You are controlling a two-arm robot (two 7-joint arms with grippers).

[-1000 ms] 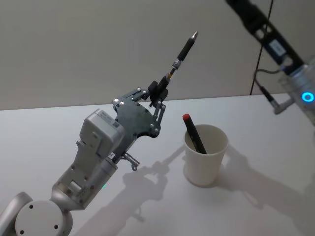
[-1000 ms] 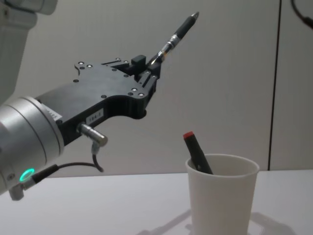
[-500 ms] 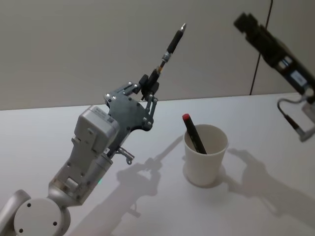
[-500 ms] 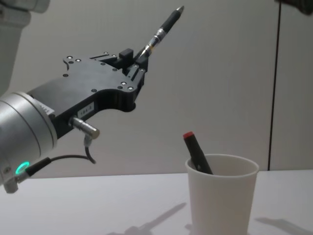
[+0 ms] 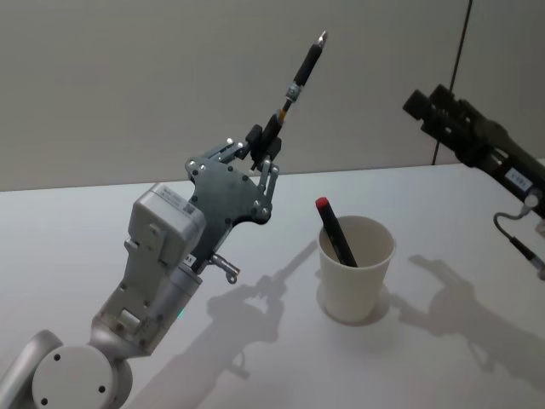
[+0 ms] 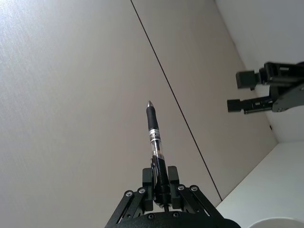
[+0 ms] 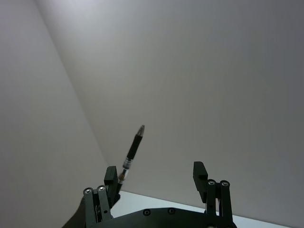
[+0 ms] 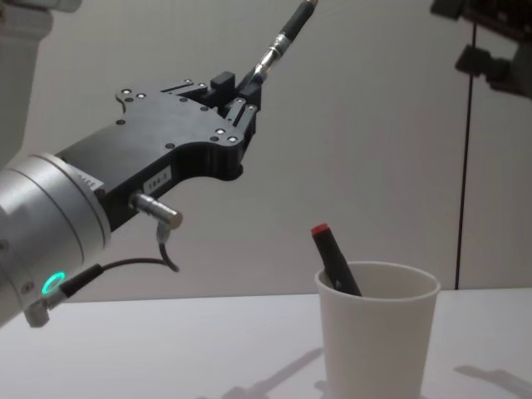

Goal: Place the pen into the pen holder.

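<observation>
My left gripper (image 5: 266, 141) is shut on the lower end of a black pen (image 5: 298, 77), which points up and away, raised above the table to the left of the pen holder. The pen holder (image 5: 356, 268) is a white paper cup standing upright on the table. A red-capped pen (image 5: 335, 230) leans inside it. In the chest view the held pen (image 8: 278, 41) is well above the cup (image 8: 378, 332). The left wrist view shows the pen (image 6: 153, 133) clamped between the fingers. My right gripper (image 5: 426, 106) hovers open, high to the right of the cup, holding nothing.
The white table (image 5: 85, 221) stretches around the cup, with a plain wall behind it. A dark vertical seam (image 5: 451, 77) runs down the wall at the right. A cable (image 5: 519, 243) hangs from the right arm above the table's right side.
The left gripper has held the pen nearly in place. The right arm has swung down on the right, bringing its open gripper lower.
</observation>
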